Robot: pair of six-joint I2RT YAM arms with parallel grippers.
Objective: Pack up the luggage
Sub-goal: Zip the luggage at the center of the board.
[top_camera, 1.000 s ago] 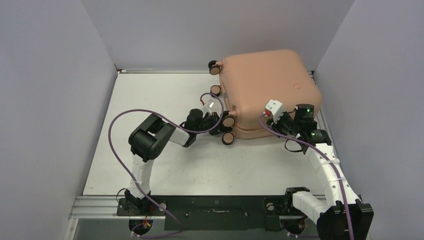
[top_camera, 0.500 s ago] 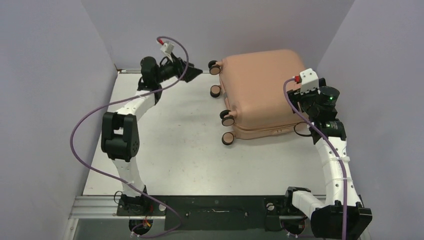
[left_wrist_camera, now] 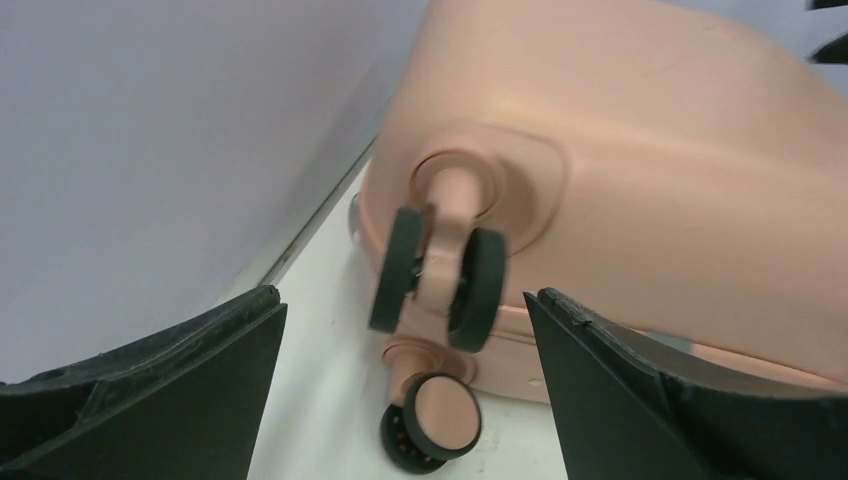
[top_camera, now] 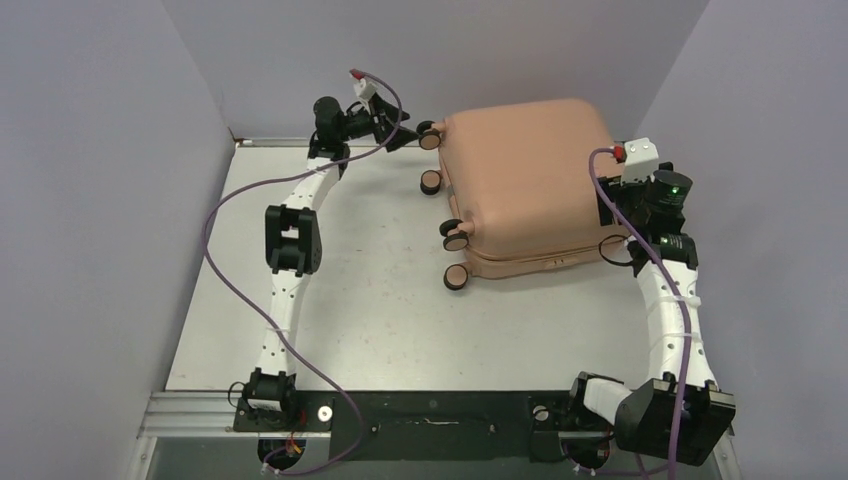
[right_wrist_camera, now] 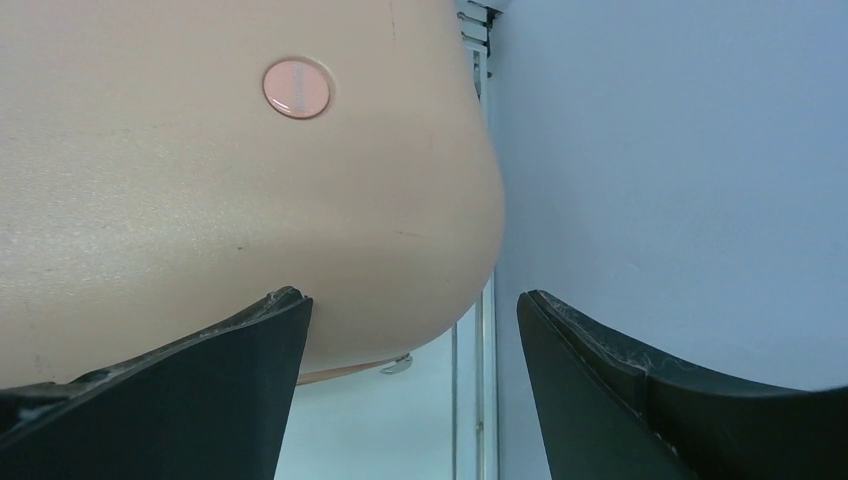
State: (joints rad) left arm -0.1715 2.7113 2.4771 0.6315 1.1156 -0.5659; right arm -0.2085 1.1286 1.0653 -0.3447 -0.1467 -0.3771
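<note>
The luggage (top_camera: 530, 180) is a peach-pink hard-shell case lying shut at the back right of the table, its black-tyred wheels (top_camera: 455, 236) facing left. My left gripper (top_camera: 403, 136) hovers at the back, just left of the rear wheel (top_camera: 428, 135). In the left wrist view the twin wheel (left_wrist_camera: 437, 275) sits ahead between the open fingers of my left gripper (left_wrist_camera: 403, 300), untouched. My right gripper (top_camera: 612, 205) stands open at the case's right edge. In the right wrist view my right gripper (right_wrist_camera: 412, 296) frames the shell's rounded corner (right_wrist_camera: 200, 200) below the red logo (right_wrist_camera: 296, 88).
Grey walls enclose the table on the left, back and right; the right wall (right_wrist_camera: 680, 150) is close beside the right gripper. A metal rail (right_wrist_camera: 478, 380) runs along the table's right edge. A zipper pull (right_wrist_camera: 398, 365) hangs under the shell's corner.
The left arm swung from the near wheels up to the back, by the rear wheel, and opened. The right gripper moved from the case's front edge to its right side and opened.
</note>
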